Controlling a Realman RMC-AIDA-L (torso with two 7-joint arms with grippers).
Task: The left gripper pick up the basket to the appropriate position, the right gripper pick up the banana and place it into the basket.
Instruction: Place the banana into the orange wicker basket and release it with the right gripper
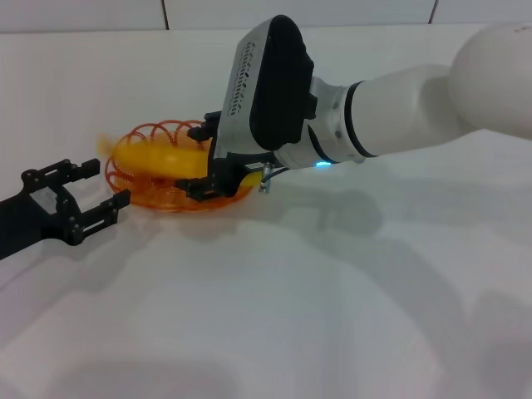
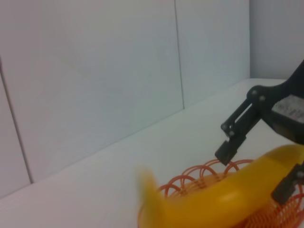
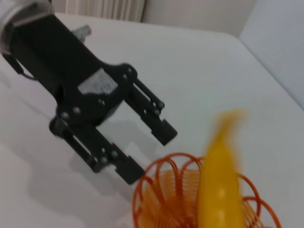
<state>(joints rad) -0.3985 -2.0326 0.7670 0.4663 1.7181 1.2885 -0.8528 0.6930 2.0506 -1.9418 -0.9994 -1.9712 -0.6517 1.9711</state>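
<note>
Your right gripper (image 1: 218,173) reaches low over the one basket (image 1: 141,137), apparently pinching the one banana (image 1: 158,157); your left gripper (image 1: 93,193) rests beside it, spread.

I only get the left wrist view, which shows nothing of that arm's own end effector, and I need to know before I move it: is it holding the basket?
Observer: No. The left end effector is open, with nothing between its fingers.
Operator: How close is it to the basket?
Observer: Its fingertips sit right beside the rim of the basket, on the robot's left side. I cannot tell whether they touch.
Operator: Is the basket down on the table?
Observer: Yes. In the head view it rests on the white table, with the banana held lengthwise over it and the right end effector over its right end.
</note>
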